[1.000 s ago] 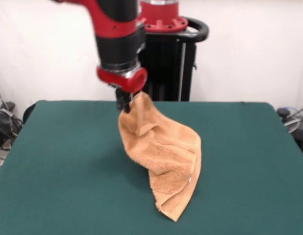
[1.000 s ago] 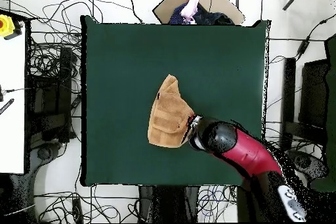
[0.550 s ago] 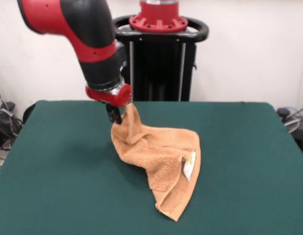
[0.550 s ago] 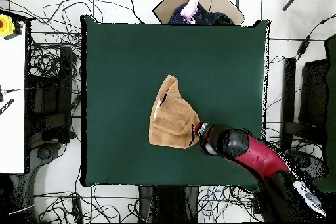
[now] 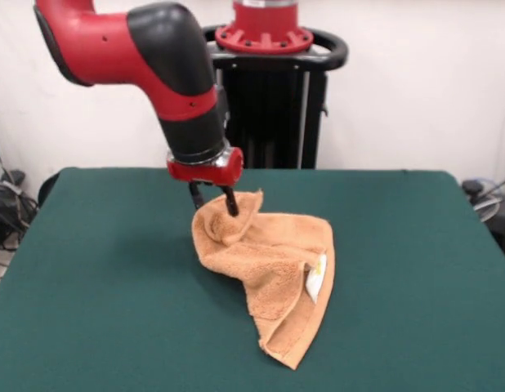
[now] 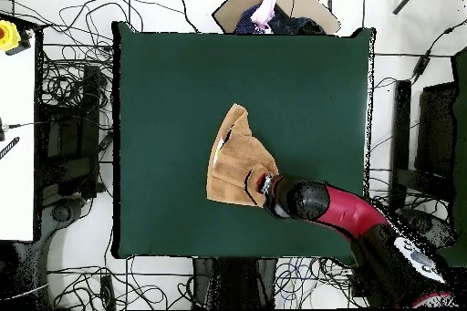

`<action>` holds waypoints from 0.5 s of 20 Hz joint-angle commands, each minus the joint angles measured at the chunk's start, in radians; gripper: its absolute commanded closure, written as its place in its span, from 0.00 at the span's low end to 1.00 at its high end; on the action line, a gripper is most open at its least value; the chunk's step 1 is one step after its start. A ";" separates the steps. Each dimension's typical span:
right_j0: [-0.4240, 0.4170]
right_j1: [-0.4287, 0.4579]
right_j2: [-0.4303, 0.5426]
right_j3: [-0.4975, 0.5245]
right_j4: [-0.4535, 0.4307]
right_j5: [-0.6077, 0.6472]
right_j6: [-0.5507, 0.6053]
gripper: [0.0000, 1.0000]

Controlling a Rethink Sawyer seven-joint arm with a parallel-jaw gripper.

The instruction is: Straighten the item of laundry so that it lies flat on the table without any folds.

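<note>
The orange-tan towel (image 5: 269, 261) lies crumpled on the green table (image 5: 89, 286), folded over itself, with a white tag (image 5: 315, 276) showing on its right side. Its far left corner is bunched up in a low hump. My gripper (image 5: 212, 200) hangs just over that hump and is open, its two dark fingers (image 5: 232, 203) spread apart, the raised cloth edge touching the right one. From above, the towel (image 6: 237, 163) is a folded, roughly triangular shape near the table's (image 6: 164, 98) middle, and the gripper (image 6: 261, 182) sits at its lower right edge.
Cables (image 6: 64, 79) cover the floor around the table. A white side table (image 6: 14, 143) with a yellow object (image 6: 7, 36) stands at the overhead view's left. Pink and dark cloth and a cardboard piece (image 6: 242, 5) show beyond the top edge.
The gripper has come down and opened, letting go of the towel's corner. The lifted corner has slumped into a low hump, and the arm has shifted slightly right in the front view.
</note>
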 commanded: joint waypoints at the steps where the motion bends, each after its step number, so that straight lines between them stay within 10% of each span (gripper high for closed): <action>1: 0.080 -0.031 0.082 -0.044 -0.012 0.028 0.022 0.00; 10: 0.167 -0.084 0.049 -0.031 0.047 0.012 0.118 0.00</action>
